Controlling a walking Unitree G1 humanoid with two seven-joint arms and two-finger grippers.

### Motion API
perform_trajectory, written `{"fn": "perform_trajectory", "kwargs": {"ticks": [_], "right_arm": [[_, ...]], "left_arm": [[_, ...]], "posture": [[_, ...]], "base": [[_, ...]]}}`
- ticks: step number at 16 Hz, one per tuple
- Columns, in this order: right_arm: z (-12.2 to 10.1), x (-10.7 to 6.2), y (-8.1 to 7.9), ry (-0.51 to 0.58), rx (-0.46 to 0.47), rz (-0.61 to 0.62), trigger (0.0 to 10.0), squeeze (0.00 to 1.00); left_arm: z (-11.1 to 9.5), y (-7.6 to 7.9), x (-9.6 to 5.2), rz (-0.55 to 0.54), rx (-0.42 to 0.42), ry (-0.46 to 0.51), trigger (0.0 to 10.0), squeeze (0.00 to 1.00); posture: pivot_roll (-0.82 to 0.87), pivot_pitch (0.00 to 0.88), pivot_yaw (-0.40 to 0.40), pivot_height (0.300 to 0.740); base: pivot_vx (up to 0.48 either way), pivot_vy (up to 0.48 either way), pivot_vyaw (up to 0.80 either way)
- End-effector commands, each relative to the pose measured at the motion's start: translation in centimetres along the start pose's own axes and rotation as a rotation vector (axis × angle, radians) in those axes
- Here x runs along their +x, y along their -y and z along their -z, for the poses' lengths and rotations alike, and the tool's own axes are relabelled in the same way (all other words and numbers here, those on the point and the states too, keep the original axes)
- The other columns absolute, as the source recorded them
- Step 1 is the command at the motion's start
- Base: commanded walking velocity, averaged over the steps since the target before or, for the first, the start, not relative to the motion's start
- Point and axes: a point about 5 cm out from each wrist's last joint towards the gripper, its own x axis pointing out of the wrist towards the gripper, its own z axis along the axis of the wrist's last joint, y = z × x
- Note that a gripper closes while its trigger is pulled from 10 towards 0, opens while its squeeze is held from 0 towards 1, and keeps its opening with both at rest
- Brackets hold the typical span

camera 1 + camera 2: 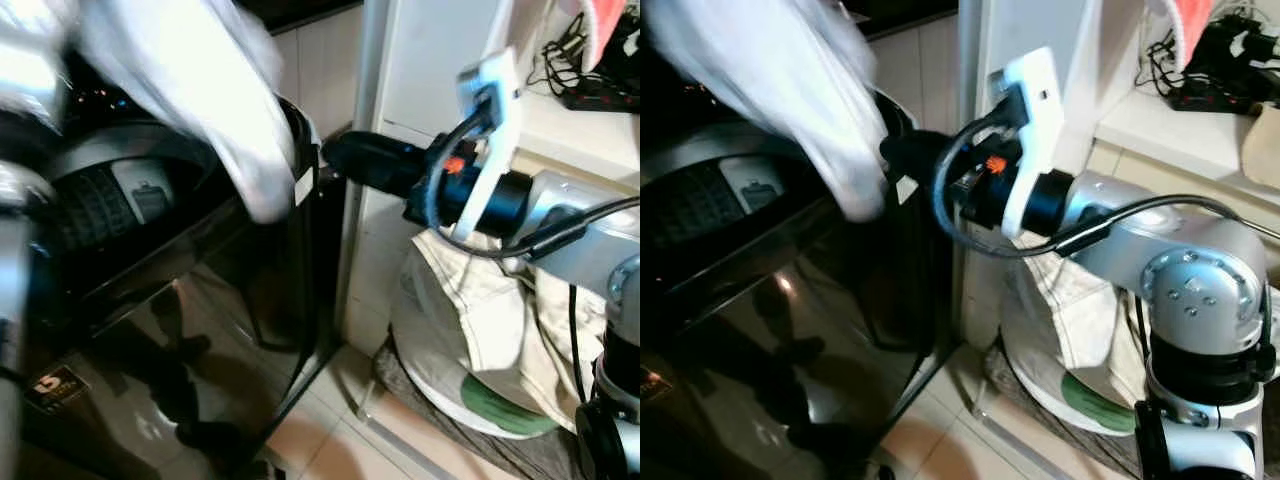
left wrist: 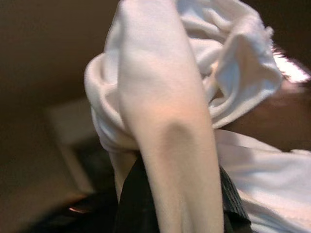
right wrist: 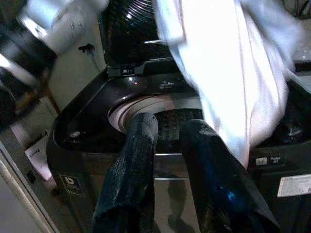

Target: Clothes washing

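White cloth [image 1: 215, 100] is seen hanging over the open top of the black washer [image 1: 170, 330], blurred w/ motion; it's draped from upper left down past the washer's right rim; in the left wrist view the cloth [image 2: 165, 111] is bunched right over the left gripper [image 2: 175, 194], whose black fingers are mostly covered, so it's gripped or at least draped on them; how far the fingers are spread can't be told.

Right gripper [image 3: 170, 160] is held out toward the washer's right edge, just beside the hanging cloth; its two fingers [image 3: 133, 165] are parted w/ a clear gap and nothing is held btwn them; the drum [image 3: 146, 109] is visible past them in the right wrist view, w/ the cloth [image 3: 228, 73] dangling over it. The right arm [image 1: 1160, 250] is stretched across from the right w/ a black cable looped along it.

Basket [image 1: 480, 340] w/ pale laundry is sat on the floor right of the washer, below the arm; a shelf [image 1: 1180, 130] w/ cables is seen up top right.
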Motion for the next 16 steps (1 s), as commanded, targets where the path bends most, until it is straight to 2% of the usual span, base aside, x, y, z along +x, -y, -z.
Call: {"fn": "perform_trajectory", "kwargs": {"ticks": [1, 2, 3, 4, 5, 6, 7, 8, 9, 11, 12, 13, 16], "right_arm": [[0.5, 0.2, -0.2, -0.014, -0.024, 0.007, 10.0, 0.00], [0.7, 0.2, -0.3, -0.019, -0.022, 0.006, 10.0, 0.00], [1.2, 0.4, -0.5, -0.035, -0.018, 0.001, 10.0, 0.00], [2.0, 0.8, -0.9, -0.063, -0.014, 0.000, 10.0, 0.00], [2.0, 0.8, -0.9, -0.063, -0.014, 0.000, 10.0, 0.00], [2.9, 1.2, -1.1, -0.089, -0.003, 0.023, 10.0, 0.00], [3.1, 1.3, -1.1, -0.093, -0.001, 0.031, 10.0, 0.00], [3.2, 1.3, -1.2, -0.094, 0.005, 0.039, 10.0, 0.00], [3.2, 1.2, -1.2, -0.094, 0.004, 0.041, 10.0, 0.00], [3.2, 1.1, -1.1, -0.096, 0.005, 0.049, 10.0, 0.00], [3.3, 0.9, -0.7, -0.104, 0.008, 0.073, 10.0, 0.00], [3.4, 0.6, 0.0, -0.116, 0.016, 0.118, 10.0, 0.00], [3.5, 0.1, 1.1, -0.130, 0.033, 0.184, 10.0, 0.00]], "left_arm": [[2.2, 0.3, -0.5, -0.009, 0.082, -0.098, 0.0, 0.00], [3.4, 0.8, -0.9, 0.011, 0.064, -0.172, 0.0, 0.00], [5.7, 2.0, -2.0, 0.042, 0.003, -0.312, 0.0, 0.00], [9.1, 4.3, -4.6, 0.094, -0.030, -0.526, 8.0, 0.00], [9.1, 4.3, -4.6, 0.094, -0.030, -0.526, 8.0, 0.00], [13.0, 8.0, -9.2, 0.193, -0.132, -0.754, 10.0, 0.00], [13.9, 8.9, -10.7, 0.216, -0.159, -0.820, 10.0, 0.00], [15.0, 10.3, -12.8, 0.275, -0.226, -0.910, 10.0, 0.00], [15.4, 10.6, -13.6, 0.264, -0.301, -0.975, 10.0, 1.00], [15.4, 11.0, -13.8, 0.255, -0.393, -1.007, 10.0, 1.00], [15.3, 11.4, -13.8, 0.263, -0.478, -1.033, 10.0, 1.00], [15.1, 11.4, -13.6, 0.299, -0.499, -1.028, 10.0, 1.00], [15.0, 11.3, -13.6, 0.348, -0.484, -1.020, 10.0, 1.00]], "posture": [[-0.06, 0.000, 0.063, 0.740], [-0.06, 0.000, 0.062, 0.740], [-0.05, 0.000, 0.059, 0.740], [-0.05, 0.000, 0.058, 0.740], [-0.05, 0.000, 0.058, 0.740], [-0.06, 0.000, 0.055, 0.740], [-0.06, 0.000, 0.058, 0.740], [-0.07, 0.000, 0.061, 0.740], [-0.07, 0.000, 0.061, 0.740], [-0.06, 0.000, 0.060, 0.740], [-0.06, 0.000, 0.058, 0.740], [-0.06, 0.000, 0.054, 0.740], [-0.05, 0.000, 0.043, 0.740]], "base": [[0.000, 0.000, 0.00], [0.000, 0.000, 0.00], [0.000, 0.000, 0.00], [0.000, 0.000, 0.00], [0.000, 0.000, 0.00], [0.000, 0.000, 0.00], [0.000, 0.000, 0.00], [0.000, 0.000, 0.00], [0.000, 0.000, 0.00], [0.000, 0.000, 0.00], [0.000, 0.000, 0.00], [0.000, 0.000, 0.00], [0.000, 0.000, 0.00]]}}
